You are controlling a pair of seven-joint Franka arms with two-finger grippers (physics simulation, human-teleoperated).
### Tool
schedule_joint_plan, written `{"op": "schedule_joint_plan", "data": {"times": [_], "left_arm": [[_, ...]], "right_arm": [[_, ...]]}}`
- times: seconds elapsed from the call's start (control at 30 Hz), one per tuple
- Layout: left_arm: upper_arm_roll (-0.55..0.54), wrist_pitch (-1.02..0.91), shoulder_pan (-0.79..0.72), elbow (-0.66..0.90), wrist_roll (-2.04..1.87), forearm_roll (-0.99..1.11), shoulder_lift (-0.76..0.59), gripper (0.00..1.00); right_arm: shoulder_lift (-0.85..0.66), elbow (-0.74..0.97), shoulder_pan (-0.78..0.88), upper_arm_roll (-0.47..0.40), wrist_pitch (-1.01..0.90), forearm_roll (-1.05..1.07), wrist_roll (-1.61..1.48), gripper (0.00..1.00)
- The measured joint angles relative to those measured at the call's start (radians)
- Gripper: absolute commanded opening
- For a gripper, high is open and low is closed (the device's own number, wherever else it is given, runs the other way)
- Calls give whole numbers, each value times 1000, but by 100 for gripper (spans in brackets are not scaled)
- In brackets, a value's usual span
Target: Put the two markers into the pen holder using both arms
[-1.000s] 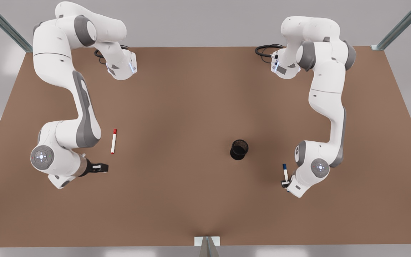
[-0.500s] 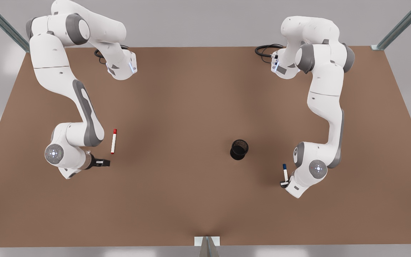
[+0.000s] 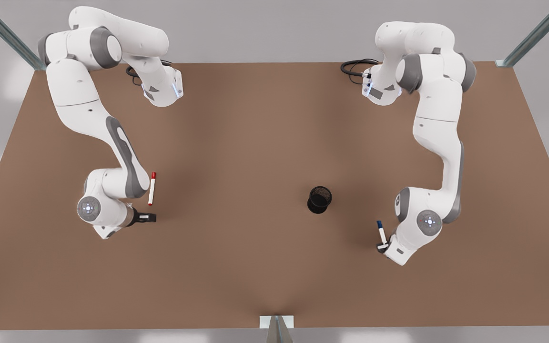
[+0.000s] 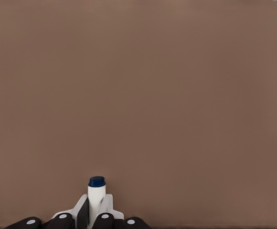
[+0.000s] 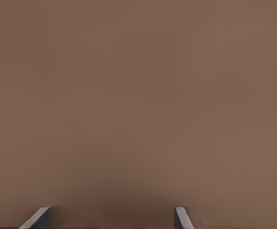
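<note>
One brown bench carried two arms, one pen holder and two markers. The left pincer clamped the blue marker, its cap pointing away. The right pincer, spread wide, hung beside the red marker, which lay lengthwise, cap far.

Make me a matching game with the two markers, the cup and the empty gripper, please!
Things:
1. red marker
2. blue marker
3. cup
4. right gripper

States:
A. clamped in the left gripper
B. open, close to the red marker's lower end
C. lying flat on the table, not held
D. standing between the two arms, nothing seen inside

Pairs: 1-C, 2-A, 3-D, 4-B
</note>
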Motion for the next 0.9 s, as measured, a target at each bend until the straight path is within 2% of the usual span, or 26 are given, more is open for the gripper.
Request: {"op": "schedule_joint_plan", "data": {"times": [0.1,0.27,0.5,0.6,0.7,0.9], "left_arm": [[-32,-88,-4,27,-4,0,-95,21],[-150,-230,-1,47,39,-49,-266,21],[-166,-302,-4,42,385,-414,-366,21],[-165,-297,-9,-46,590,-558,-420,21],[-166,-245,-35,-210,781,-640,-507,21],[-166,-181,-27,-345,1172,-865,-523,21]], "right_arm": [[-48,-122,-13,-1,46,-15,2,94],[-154,-305,-72,-2,130,-30,5,85],[-190,-377,-60,45,187,-37,22,82],[-182,-382,-56,50,200,-47,34,76],[-176,-386,-58,50,207,-58,45,59],[-173,-396,-58,51,215,-73,61,52]]}}
